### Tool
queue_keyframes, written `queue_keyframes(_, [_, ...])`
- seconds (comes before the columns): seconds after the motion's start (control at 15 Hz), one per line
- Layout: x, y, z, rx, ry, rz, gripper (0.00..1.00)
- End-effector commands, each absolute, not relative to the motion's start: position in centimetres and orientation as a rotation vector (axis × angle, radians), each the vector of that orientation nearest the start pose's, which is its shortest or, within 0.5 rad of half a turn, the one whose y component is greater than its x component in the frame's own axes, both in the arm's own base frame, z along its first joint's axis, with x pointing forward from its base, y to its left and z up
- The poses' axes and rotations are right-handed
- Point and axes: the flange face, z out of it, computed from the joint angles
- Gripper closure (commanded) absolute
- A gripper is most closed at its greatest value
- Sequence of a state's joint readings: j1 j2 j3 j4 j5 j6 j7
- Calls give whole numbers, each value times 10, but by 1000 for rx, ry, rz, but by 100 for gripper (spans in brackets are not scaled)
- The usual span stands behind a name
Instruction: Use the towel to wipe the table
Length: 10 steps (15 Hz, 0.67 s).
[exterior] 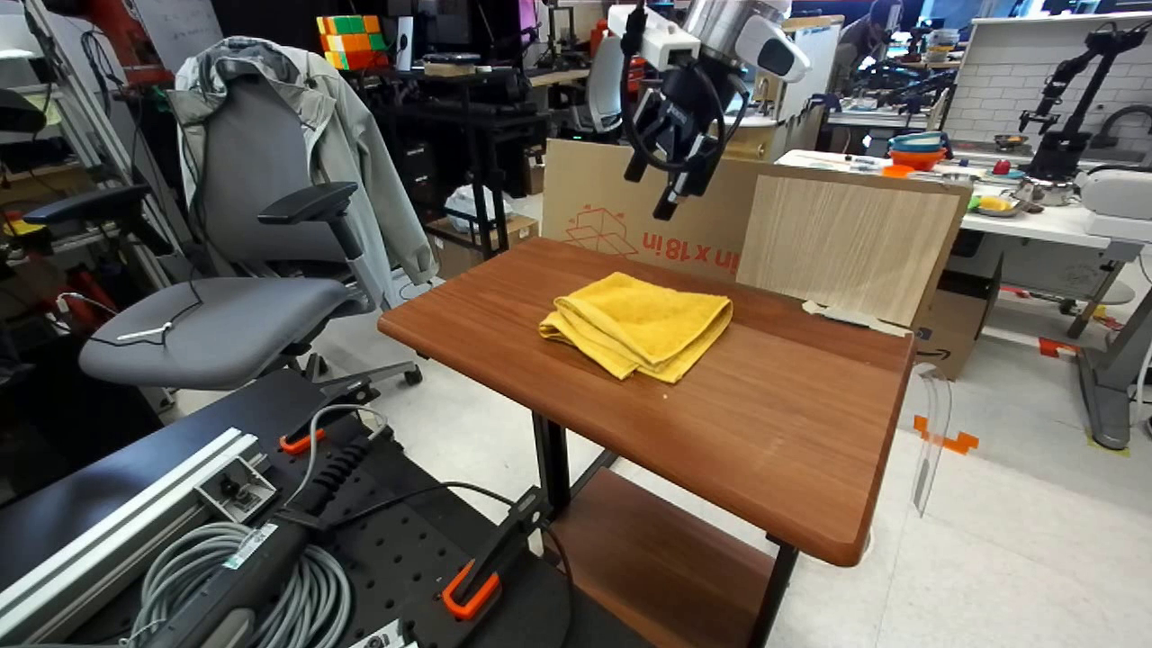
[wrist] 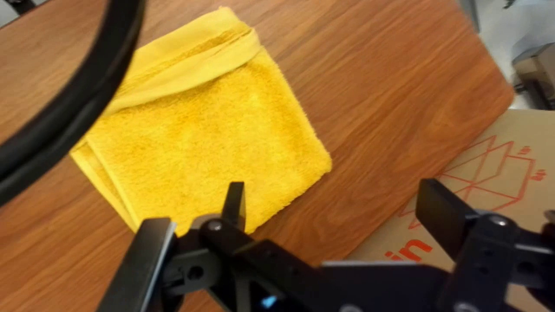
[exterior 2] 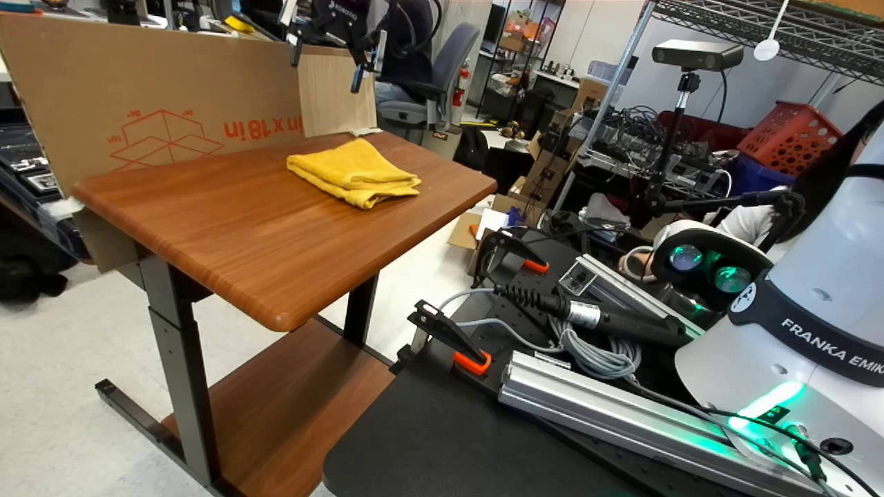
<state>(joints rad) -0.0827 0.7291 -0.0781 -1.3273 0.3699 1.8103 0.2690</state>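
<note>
Status: wiping hadn't started, by my read. Tool (exterior 2: pixel 325 77) hung in the air above the table (exterior: pixel 783 432), jaws apart, nothing between them, so released. Towel (exterior: pixel 641 326) lay below the tool on the table, folded in uneven layers, well apart from the jaws; both exterior views showed the gap. In the wrist view the tool overlapped one edge of the towel, but that looked like line of sight only, not contact.

Done: towel was on the table, within the tool's likely reach. Nothing else I could confirm. No grasp, no stroke.

Left, as I judged it: line up over the towel, descend, pinch a fold, drag it across the table, release. Basically the whole job.

Also: a pale speck (exterior: pixel 665 396) sat below the tool, just past the towel, in an exterior view. Too small to tell if it was dirt or a mark. Cardboard (exterior 2: pixel 65 90) stood behind the tool along the table's edge, likely a limit for strokes on that side.
</note>
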Motion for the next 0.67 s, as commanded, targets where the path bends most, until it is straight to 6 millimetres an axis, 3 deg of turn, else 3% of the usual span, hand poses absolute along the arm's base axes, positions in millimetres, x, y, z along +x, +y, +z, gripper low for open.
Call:
queue_keyframes(0.0, [710,-74,282,-2767,780,377,0])
queue_keyframes(0.13, [711,-78,282,-2786,789,373,0])
queue_keyframes(0.33, [711,-87,280,-2808,752,128,0])
queue_keyframes(0.6, [688,-80,229,-2952,612,-43,0])
